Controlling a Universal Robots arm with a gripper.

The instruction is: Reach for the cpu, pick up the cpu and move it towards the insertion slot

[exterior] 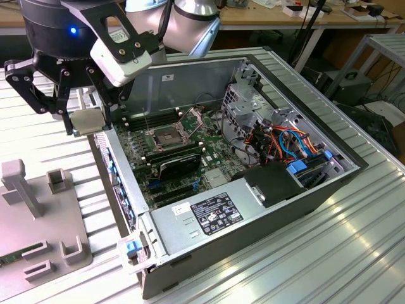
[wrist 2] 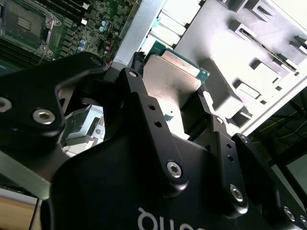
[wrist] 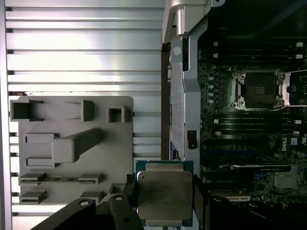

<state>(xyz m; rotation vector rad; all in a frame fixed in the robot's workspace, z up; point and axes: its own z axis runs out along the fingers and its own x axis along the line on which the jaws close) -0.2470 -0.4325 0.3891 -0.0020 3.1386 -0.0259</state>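
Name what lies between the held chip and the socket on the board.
In the first wrist view, the case's metal side wall and green board lie between the chip and socket.

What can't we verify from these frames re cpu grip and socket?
- cpu underside: faces away in both wrist views, and the near edge is cut off in the first wrist view.
- Finger contact on the cpu: covered by the gripper body in the second wrist view.
- insertion slot pins: too small in the exterior view.

Gripper (exterior: 87, 120) points down, fingers (wrist: 130, 194) clamped on the cpu (wrist: 164, 194), held above the case (exterior: 136, 209) wall's outer edge.
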